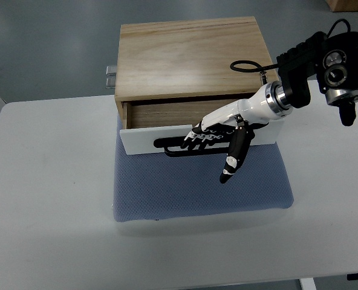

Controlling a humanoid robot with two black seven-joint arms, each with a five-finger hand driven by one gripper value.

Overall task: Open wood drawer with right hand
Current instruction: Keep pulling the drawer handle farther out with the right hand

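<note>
The right hand [210, 136] enters from the right edge of the top view and is engaged with the black handle [170, 147] on the white front panel [144, 138] of the wood drawer [167, 112]. Its fingers [194, 139] are curled over the handle bar in a hooking grasp, while the thumb [233, 158] points down and forward, clear of the panel. The drawer sits in the wooden box [191, 54], which stands at the far edge of a blue mat [197, 187] on the white table [46, 199]. The front panel stands slightly out from the box, about evenly along its width, with a dark gap visible behind it, so the drawer is judged partly open. Step in hand: the pull phase, early in its travel. The next move calls for a straight draw toward the robot, along the drawer's slide axis, with the fingers kept hooked; an angled pull could skew the panel or drag the box across the mat. The left hand is not in view
</note>
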